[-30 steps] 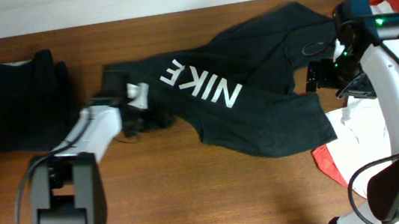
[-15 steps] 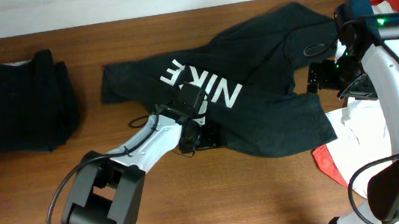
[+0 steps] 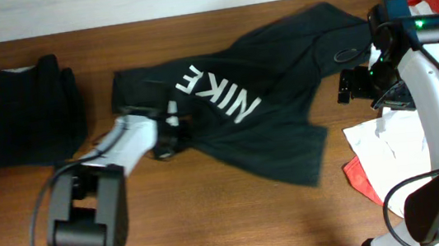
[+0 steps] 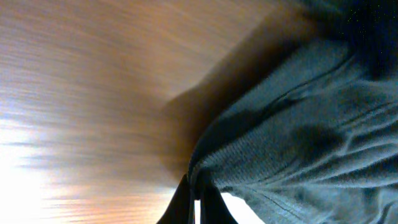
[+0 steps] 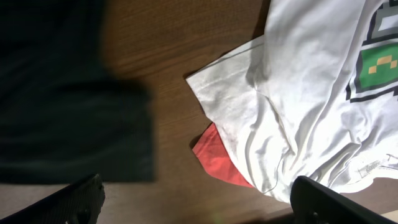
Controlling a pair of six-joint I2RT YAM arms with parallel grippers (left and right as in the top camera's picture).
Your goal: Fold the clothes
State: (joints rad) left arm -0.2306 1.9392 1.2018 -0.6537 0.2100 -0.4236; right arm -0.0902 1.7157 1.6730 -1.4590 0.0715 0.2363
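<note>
A dark Nike shirt [image 3: 235, 113] lies crumpled across the middle of the table. My left gripper [image 3: 169, 137] sits at its lower left hem, shut on a fold of the fabric. In the left wrist view the thin fingertips [image 4: 195, 202] pinch the shirt's edge [image 4: 292, 143] just above the wood. My right gripper [image 3: 369, 85] hovers over bare wood just right of the shirt, open and holding nothing. In the right wrist view its wide-apart fingers [image 5: 71, 199] frame bare wood, with the dark shirt [image 5: 62, 112] at the upper left.
A folded pile of dark clothes [image 3: 19, 113] lies at the far left. A white printed shirt [image 3: 396, 140] and a red garment [image 3: 360, 180] lie at the right edge, also in the right wrist view as white shirt [image 5: 311, 93] and red cloth [image 5: 217, 162].
My left gripper swung right to the shirt's lower hem, shut on it and pulled it back left. The shirt's lower right corner slid left, uncovering more of the white shirt. The right arm held still.
</note>
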